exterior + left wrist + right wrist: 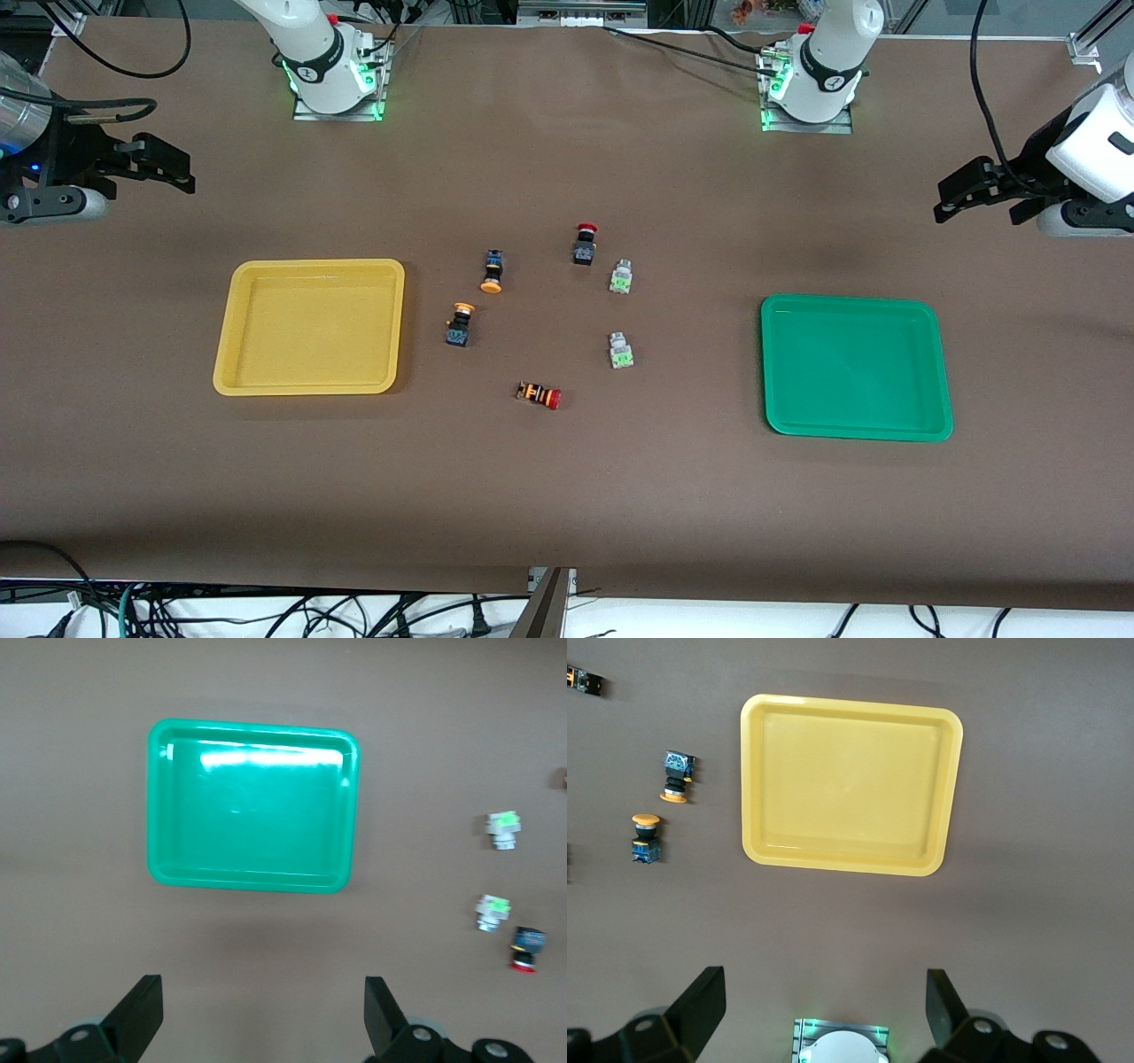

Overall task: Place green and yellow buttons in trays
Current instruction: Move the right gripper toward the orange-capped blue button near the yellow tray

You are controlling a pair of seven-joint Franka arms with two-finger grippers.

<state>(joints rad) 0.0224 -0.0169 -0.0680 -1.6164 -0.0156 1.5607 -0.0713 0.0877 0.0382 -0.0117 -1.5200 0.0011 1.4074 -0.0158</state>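
While both arms wait, left claw (961,197) spread, right claw (168,168) spread — arms cropped.

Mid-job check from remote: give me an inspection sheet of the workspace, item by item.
Surface: brown table, flat.
Job's things: yellow tray toward the right arm's end and green tray toward the left arm's end, nothing in either. Two orange-capped buttons lie near the yellow tray; two green-faced buttons lie between them and the green tray.
Clutter: two red-capped buttons, one upright, one on its side nearest the front camera.
Grippers: left pincer and right pincer both open, holding nothing, waiting at the table's ends.
Cables: black leads by the bases; a tangle below the table's edge.
Surroundings: metal framing above the bases.
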